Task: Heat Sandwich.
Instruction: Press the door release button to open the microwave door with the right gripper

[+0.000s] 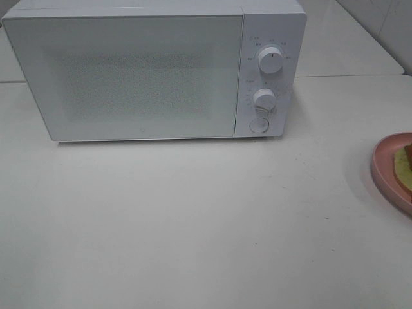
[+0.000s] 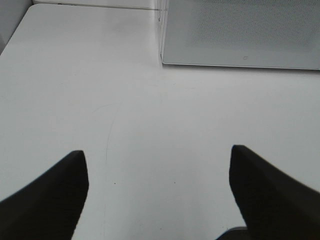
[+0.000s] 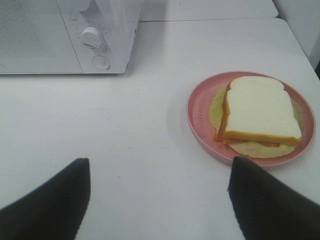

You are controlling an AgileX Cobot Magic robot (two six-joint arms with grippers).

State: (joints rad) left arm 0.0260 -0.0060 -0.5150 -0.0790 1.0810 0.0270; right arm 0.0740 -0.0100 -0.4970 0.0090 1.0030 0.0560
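The sandwich (image 3: 260, 107), pale bread over a yellowish filling, lies on a round pink plate (image 3: 196, 117) on the white table. In the high view only a sliver of the sandwich (image 1: 405, 168) and plate (image 1: 385, 166) shows at the right edge. The white microwave (image 1: 148, 71) stands at the back with its door shut. My right gripper (image 3: 159, 195) is open and empty, a short way in front of the plate and to its left. My left gripper (image 2: 157, 190) is open and empty over bare table in front of the microwave's left corner (image 2: 162, 57). Neither gripper shows in the high view.
Two round knobs (image 1: 271, 60) (image 1: 264, 99) and a round button (image 1: 259, 125) sit on the microwave's right panel. A table seam (image 1: 347, 76) runs behind the microwave on the right. A wall (image 1: 386, 26) stands at the far right.
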